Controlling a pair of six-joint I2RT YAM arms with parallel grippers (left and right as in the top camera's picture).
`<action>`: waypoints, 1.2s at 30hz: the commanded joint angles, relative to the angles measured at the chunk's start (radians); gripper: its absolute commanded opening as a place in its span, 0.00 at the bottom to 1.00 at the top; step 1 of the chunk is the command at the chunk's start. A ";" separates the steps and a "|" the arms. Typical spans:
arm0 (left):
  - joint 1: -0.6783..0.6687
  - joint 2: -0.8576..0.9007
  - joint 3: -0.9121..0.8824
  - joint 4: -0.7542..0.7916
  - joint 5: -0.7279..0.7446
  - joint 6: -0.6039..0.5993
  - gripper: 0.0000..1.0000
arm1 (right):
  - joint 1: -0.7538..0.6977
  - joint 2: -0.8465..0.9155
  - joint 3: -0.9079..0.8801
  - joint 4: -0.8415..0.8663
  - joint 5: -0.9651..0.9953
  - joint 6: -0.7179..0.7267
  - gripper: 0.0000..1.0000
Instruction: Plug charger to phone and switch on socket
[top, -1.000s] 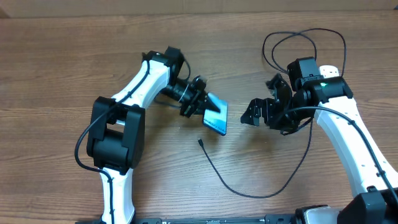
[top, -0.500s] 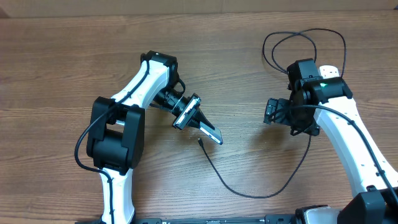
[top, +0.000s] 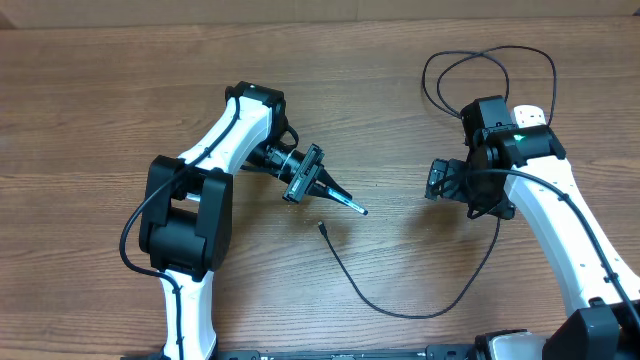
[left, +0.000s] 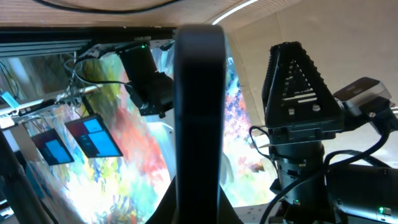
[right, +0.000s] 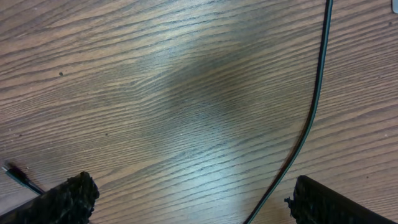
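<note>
Left wrist view puts the phone (left: 199, 106) closest, a dark slab seen edge-on and upright down the middle, pinched by the left gripper (top: 322, 189). One ribbed black finger (left: 300, 93) stands just right of the phone. Beyond the phone the room is a colourful blur, with two tilted blue screens (left: 96, 134) to its left, too soft to read. From overhead, the phone is held off the brown wood-grain table (top: 100, 100), tilted, its teal end pointing away from the gripper. The connector tip (top: 322, 227) of the charger (top: 400, 312) lies on the wood just below the phone, apart from it. The black cable curves away to the right of the phone and passes beneath the right gripper (top: 437, 180), whose fingers (right: 71, 199) are spread wide over the wood.
</note>
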 joint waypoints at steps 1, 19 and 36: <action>-0.010 -0.037 0.015 -0.002 0.055 -0.032 0.04 | 0.002 -0.021 -0.008 0.006 0.000 0.008 1.00; -0.009 -0.037 0.015 0.002 0.002 -0.038 0.04 | 0.002 -0.021 -0.008 0.006 0.000 0.008 1.00; -0.010 -0.037 0.015 0.004 0.003 -0.038 0.04 | 0.002 -0.021 -0.008 0.005 0.000 0.008 1.00</action>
